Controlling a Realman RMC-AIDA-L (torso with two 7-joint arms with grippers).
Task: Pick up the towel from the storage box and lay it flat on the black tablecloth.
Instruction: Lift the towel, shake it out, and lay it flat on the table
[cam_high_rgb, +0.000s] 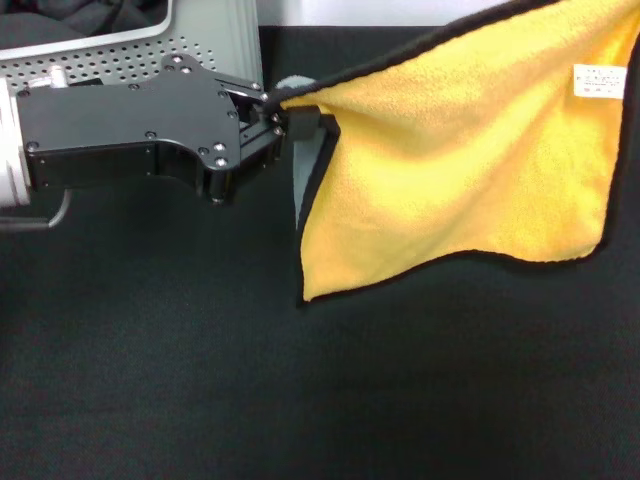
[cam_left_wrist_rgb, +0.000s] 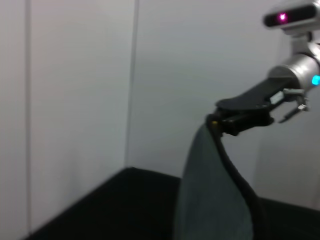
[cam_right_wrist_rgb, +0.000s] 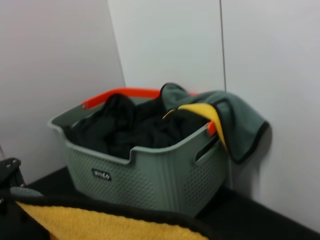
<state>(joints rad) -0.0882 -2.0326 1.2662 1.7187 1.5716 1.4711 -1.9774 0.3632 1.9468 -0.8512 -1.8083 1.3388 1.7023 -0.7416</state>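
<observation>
The towel (cam_high_rgb: 460, 160) hangs stretched above the black tablecloth (cam_high_rgb: 300, 380), its yellow-orange face and white tag (cam_high_rgb: 598, 80) toward me. My left gripper (cam_high_rgb: 283, 108) is shut on its top-left corner, just right of the storage box (cam_high_rgb: 110, 55). The towel's far corner runs off the head view's top right. In the left wrist view my right gripper (cam_left_wrist_rgb: 220, 122) is shut on that corner, and the towel's grey-green face (cam_left_wrist_rgb: 210, 200) hangs below it. The right wrist view shows the towel's yellow face (cam_right_wrist_rgb: 115, 225) along its lower edge, in front of the box (cam_right_wrist_rgb: 145, 175).
The box holds dark cloths (cam_right_wrist_rgb: 130, 127) and has an orange handle (cam_right_wrist_rgb: 125, 92). A second grey-green and yellow cloth (cam_right_wrist_rgb: 235, 120) is draped over its rim. White walls close in behind the box. Black cloth (cam_left_wrist_rgb: 115, 205) spreads beneath the hanging towel.
</observation>
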